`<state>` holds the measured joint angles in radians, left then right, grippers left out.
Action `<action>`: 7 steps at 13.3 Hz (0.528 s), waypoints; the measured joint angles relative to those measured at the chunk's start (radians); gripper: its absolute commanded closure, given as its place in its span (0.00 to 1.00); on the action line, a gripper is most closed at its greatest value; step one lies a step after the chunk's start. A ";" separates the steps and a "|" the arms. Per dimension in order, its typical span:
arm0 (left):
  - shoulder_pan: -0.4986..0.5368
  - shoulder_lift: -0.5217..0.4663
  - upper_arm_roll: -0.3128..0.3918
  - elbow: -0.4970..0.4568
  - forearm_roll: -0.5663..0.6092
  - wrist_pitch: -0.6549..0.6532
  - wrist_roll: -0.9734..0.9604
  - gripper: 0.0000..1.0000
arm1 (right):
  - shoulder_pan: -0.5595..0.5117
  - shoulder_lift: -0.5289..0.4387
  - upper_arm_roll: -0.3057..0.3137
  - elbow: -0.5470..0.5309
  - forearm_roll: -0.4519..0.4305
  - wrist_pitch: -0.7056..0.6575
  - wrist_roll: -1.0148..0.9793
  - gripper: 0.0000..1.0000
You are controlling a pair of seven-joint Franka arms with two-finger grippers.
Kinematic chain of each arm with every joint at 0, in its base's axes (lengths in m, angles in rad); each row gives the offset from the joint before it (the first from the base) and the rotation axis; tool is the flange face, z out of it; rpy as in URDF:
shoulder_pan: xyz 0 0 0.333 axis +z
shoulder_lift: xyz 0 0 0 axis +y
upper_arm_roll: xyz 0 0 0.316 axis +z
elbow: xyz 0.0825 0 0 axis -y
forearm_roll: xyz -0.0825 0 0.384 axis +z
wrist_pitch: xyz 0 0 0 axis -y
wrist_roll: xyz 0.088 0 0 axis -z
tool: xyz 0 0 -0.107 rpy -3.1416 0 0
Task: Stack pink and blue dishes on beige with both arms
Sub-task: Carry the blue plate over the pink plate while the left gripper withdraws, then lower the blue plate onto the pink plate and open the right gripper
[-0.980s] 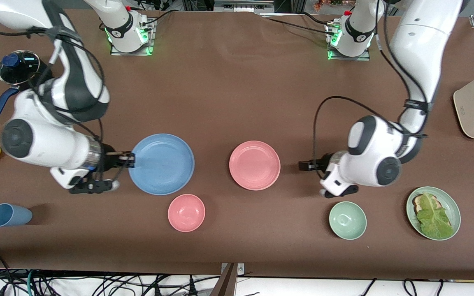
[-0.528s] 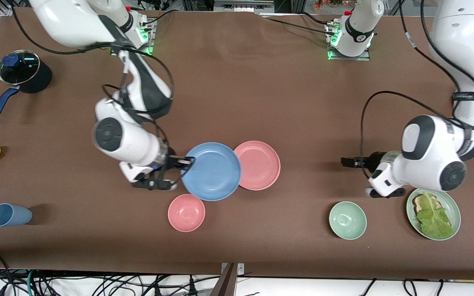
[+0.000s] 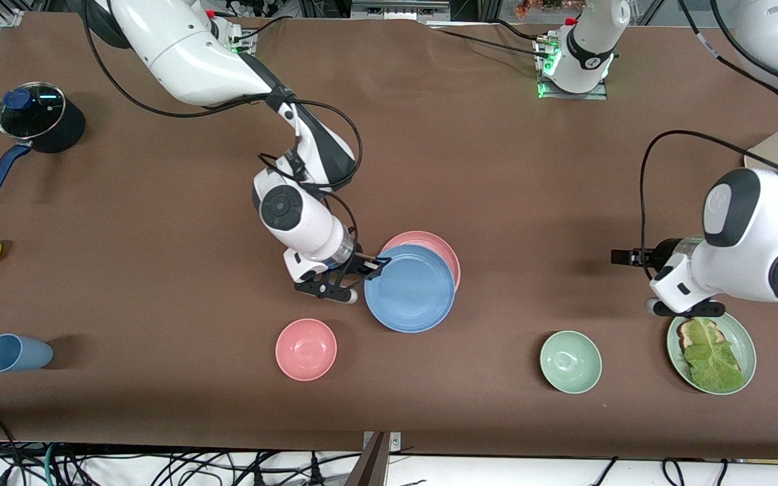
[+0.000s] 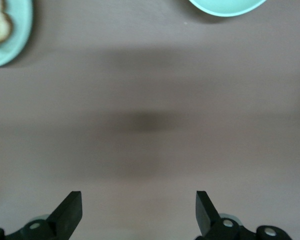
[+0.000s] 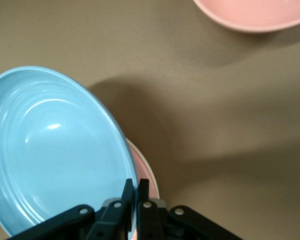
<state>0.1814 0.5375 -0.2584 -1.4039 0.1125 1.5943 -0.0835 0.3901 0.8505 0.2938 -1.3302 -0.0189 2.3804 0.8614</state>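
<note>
In a second, the right gripper [image 3: 372, 264] has carried the blue plate [image 3: 410, 291] from the right arm's end to mid-frame. It pinches the rim, and the plate now overlaps most of the pink plate [image 3: 440, 247], offset toward the lower edge. A pale rim [image 5: 153, 182] under the pink looks like the beige plate. The left gripper [image 3: 622, 256], fingers spread, has drawn back over bare table. Likely only centring and release remain.

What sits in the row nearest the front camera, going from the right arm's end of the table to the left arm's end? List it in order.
blue cup → pink bowl → green bowl → green plate holding lettuce
</note>
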 measured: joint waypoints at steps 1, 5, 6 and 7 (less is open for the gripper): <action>-0.005 -0.037 0.003 -0.007 0.008 -0.014 0.001 0.00 | 0.004 0.007 -0.001 0.000 -0.004 0.002 0.020 1.00; -0.125 -0.223 0.135 -0.115 -0.009 -0.041 0.063 0.00 | 0.015 0.016 -0.002 -0.006 -0.007 -0.006 0.147 1.00; -0.146 -0.266 0.158 -0.141 -0.033 -0.042 0.065 0.00 | 0.019 0.018 -0.002 -0.006 -0.008 -0.015 0.164 1.00; -0.156 -0.309 0.170 -0.160 -0.056 -0.042 0.065 0.00 | 0.026 0.018 -0.002 -0.007 -0.008 -0.021 0.173 1.00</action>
<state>0.0254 0.2286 -0.0886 -1.5640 0.0565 1.5522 -0.0182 0.4158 0.8689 0.2921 -1.3368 -0.0271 2.3590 1.0345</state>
